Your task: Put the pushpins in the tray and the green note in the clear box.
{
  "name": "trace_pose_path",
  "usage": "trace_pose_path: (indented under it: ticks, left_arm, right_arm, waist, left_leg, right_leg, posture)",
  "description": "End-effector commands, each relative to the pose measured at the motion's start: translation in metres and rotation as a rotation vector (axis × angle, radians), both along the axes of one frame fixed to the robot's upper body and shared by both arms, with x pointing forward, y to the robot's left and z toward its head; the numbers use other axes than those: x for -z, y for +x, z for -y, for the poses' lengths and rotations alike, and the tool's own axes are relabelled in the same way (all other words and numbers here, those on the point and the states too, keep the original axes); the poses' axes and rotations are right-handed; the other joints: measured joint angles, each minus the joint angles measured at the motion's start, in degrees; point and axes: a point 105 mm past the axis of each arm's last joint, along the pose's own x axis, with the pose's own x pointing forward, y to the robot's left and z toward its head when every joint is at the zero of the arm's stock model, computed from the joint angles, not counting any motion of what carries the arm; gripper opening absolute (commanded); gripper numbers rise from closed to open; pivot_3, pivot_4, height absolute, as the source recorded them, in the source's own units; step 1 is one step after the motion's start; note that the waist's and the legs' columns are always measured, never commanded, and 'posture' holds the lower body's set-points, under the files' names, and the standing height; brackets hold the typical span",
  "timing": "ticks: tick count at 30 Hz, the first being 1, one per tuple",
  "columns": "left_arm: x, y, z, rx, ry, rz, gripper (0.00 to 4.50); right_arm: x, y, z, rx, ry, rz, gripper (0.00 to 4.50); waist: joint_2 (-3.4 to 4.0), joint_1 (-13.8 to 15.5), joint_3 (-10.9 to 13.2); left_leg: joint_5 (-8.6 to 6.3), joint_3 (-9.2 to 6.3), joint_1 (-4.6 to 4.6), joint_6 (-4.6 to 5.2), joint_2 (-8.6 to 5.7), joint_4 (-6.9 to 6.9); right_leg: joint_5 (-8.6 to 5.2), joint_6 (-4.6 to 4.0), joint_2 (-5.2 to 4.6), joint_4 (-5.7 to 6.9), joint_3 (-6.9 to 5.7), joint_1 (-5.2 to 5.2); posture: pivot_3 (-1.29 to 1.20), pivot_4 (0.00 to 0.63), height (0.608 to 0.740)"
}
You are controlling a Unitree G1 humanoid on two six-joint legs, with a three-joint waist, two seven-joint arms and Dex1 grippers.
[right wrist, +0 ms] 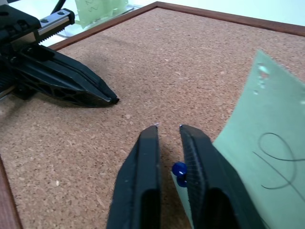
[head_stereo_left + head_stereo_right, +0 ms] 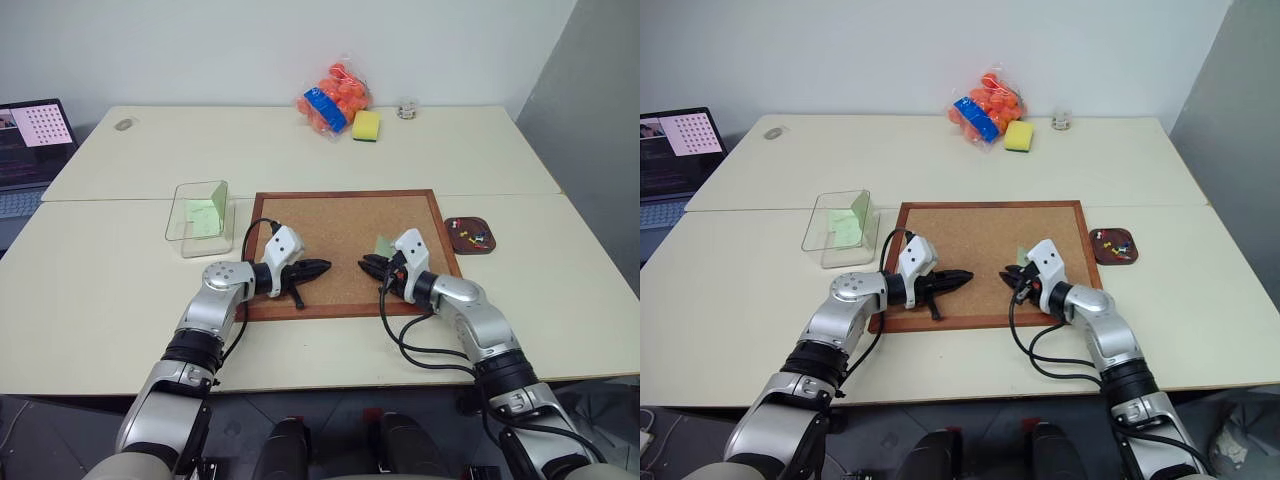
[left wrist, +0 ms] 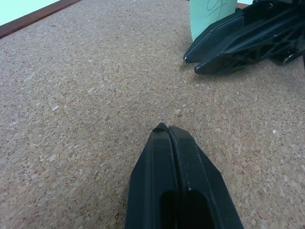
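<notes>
Head views: the corkboard (image 2: 345, 250) lies mid-worktop (image 2: 100, 290). The clear box (image 2: 200, 215), with a green slip inside, sits at its 10 o'clock; the tray (image 2: 468, 236), holding pushpins (image 2: 472, 236), at 3 o'clock.

Left wrist view: the left tool (image 3: 167, 131) is pressed together, empty, above cork.

Right wrist view: the right tool (image 1: 167, 130) is closing on a blue pushpin (image 1: 179, 170) at the green note's (image 1: 267, 157) corner.

Bare corkboard (image 2: 330, 225) lies open between the pincers, nothing blocking.
</notes>
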Motion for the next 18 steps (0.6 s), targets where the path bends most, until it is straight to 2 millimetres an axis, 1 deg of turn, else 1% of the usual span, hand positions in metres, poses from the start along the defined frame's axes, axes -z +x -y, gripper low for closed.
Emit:
trace_pose_path:
  ticks: [1, 4, 6, 14, 18]
  left_arm:
    - [0.022, -0.007, -0.003, -0.011, 0.052, -0.074, 0.00]
    - [0.022, -0.006, -0.003, -0.014, 0.050, -0.074, 0.00]
    - [0.022, -0.006, -0.002, -0.016, 0.046, -0.075, 0.00]
    - [0.024, -0.008, -0.001, -0.012, 0.043, -0.079, 0.00]
    - [0.024, -0.008, 0.001, -0.009, 0.041, -0.080, 0.00]
  right_arm:
    - [-0.003, 0.002, -0.001, 0.004, -0.010, 0.029, 0.08]
    - [-0.005, 0.002, 0.000, 0.013, 0.000, 0.036, 0.08]
    - [-0.010, 0.003, 0.000, 0.017, 0.022, 0.050, 0.08]
    - [-0.049, 0.003, 0.004, 0.041, 0.098, 0.137, 0.08]
    - [-0.061, 0.002, 0.005, 0.048, 0.114, 0.159, 0.08]
  waist:
    - [0.00, 0.00, 0.00]
    - [0.00, 0.00, 0.00]
    - [0.00, -0.01, 0.00]
    - [0.01, 0.01, 0.01]
    - [0.04, 0.02, 0.02]
  left_leg:
    - [0.00, 0.00, 0.00, 0.00, 0.00, 0.00]
    - [0.00, 0.00, 0.00, 0.00, 0.00, 0.00]
    - [0.00, 0.01, 0.01, 0.00, 0.00, 0.00]
    - [0.00, 0.00, -0.02, 0.00, 0.00, 0.01]
    - [0.00, -0.01, -0.06, 0.00, 0.00, 0.00]
  right_leg:
    - [0.00, 0.00, 0.00, 0.00, 0.00, 0.00]
    - [0.00, 0.00, 0.00, 0.00, 0.00, 0.00]
    - [0.00, 0.00, 0.00, 0.00, 0.01, 0.00]
    - [0.00, 0.00, -0.01, 0.02, 0.00, -0.02]
    - [0.00, 0.00, -0.01, 0.01, 0.00, -0.05]
  posture:
    - [0.00, 0.150, 0.740]
    - [0.00, 0.150, 0.740]
    - [0.00, 0.150, 0.740]
    - [0.00, 0.150, 0.740]
    - [0.00, 0.150, 0.740]
